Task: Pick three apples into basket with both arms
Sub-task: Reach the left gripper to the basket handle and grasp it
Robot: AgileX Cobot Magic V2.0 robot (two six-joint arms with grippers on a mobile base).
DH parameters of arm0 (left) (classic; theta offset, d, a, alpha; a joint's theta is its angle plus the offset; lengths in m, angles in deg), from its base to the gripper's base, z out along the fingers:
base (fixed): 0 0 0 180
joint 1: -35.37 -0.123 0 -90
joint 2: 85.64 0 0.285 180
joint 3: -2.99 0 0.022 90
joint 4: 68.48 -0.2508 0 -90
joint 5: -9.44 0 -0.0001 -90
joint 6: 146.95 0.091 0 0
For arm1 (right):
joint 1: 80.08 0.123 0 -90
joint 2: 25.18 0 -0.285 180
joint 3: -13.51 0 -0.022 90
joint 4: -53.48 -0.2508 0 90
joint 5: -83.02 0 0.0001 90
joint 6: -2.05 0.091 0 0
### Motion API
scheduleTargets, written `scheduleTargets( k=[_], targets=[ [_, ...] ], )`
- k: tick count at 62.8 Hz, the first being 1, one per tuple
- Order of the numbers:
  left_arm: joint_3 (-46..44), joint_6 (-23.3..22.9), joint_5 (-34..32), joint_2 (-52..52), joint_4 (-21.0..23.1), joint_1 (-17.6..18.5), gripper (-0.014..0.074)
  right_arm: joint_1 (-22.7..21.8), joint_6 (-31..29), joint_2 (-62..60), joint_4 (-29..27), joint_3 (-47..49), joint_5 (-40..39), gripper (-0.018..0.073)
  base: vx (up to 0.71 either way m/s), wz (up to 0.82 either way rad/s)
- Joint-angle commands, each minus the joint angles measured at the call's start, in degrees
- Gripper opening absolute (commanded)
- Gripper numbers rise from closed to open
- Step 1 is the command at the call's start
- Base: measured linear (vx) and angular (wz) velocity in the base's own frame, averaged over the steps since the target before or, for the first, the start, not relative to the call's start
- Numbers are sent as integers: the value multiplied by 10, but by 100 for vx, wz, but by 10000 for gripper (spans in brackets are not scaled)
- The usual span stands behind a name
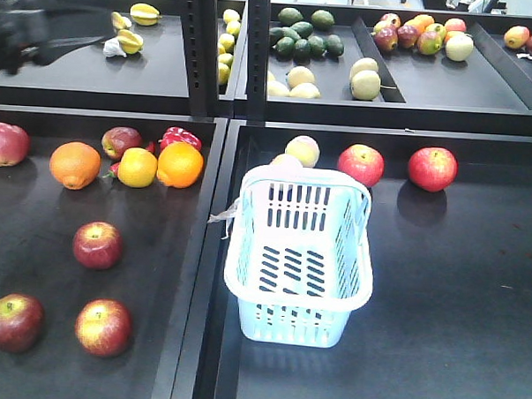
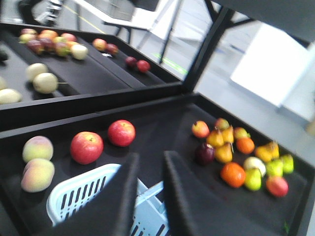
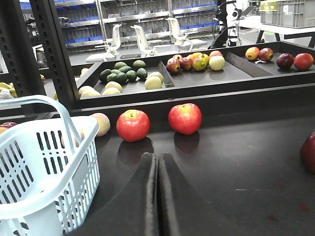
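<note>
Zero in basket: the basket [image 1: 291, 326] shows only its slotted floor, so all three apples are left to pick.
Step in hand: judged the opening reach; neither end effector has fruit.
Right end effector [image 3: 157, 196]: fingers pressed flat together, gripping nothing, low over the desk [image 3: 236, 167].
Ahead of it: left red apple [image 3: 133, 125] and right red apple [image 3: 185, 118] side by side, not touching, near the tray's back wall. The closed tips point between them.
To its left: basket [image 3: 44, 167], close, handle up.
Left end effector [image 2: 150, 196]: fingers parted, nothing between them. The basket [image 2: 83, 191] rim lies just under and left of its tips; the same two apples sit ahead and left.
Other stock: a dark red apple [image 1: 97, 244] and four more in the left tray, unseen from either wrist.
Next move calls for: right fingers must spread first, then go forward to straddle one apple. Round fruit may roll toward the wall, so a centred, gentle close. Then lift and carry left over the rim.
</note>
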Motion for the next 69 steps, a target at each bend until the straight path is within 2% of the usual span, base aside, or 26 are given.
scheduleTargets(
  k=[1, 4, 9, 13, 17, 25, 32, 47, 55, 69],
  targets=[
    [-70, 7, 12, -24, 2, 18, 337, -2, -7, -6, 3, -8, -45, -4, 0, 0],
    [-101, 6, 12, -48, -18, 28, 445, -2, -7, -6, 3, -8, -45, -4, 0, 0],
    [-152, 5, 12, -86, -45, 47, 574, -2, -7, -6, 3, -8, -45, -4, 0, 0],
    [-183, 5, 12, -111, -61, 62, 642, -2, -7, -6, 3, -8, -45, -4, 0, 0],
    [-219, 5, 12, -143, -78, 79, 673, -2, -7, -6, 3, -8, -45, -4, 0, 0],
    [-281, 5, 14, -199, -129, 118, 659, -2, -7, -6, 3, -8, -45, -4, 0, 0],
    [-322, 5, 16, -245, -195, 155, 619, -2, -7, -6, 3, -8, -45, -4, 0, 0],
    [-344, 4, 12, -304, -305, 209, 572, -2, -7, -6, 3, -8, -45, -4, 0, 0],
    [-344, 4, -6, -326, -332, 223, 572, -2, -7, -6, 3, -8, -45, -4, 0, 0],
    [-344, 10, -25, -348, -335, 235, 572, -2, -7, -6, 3, -7, -45, -4, 0, 0]
  ],
)
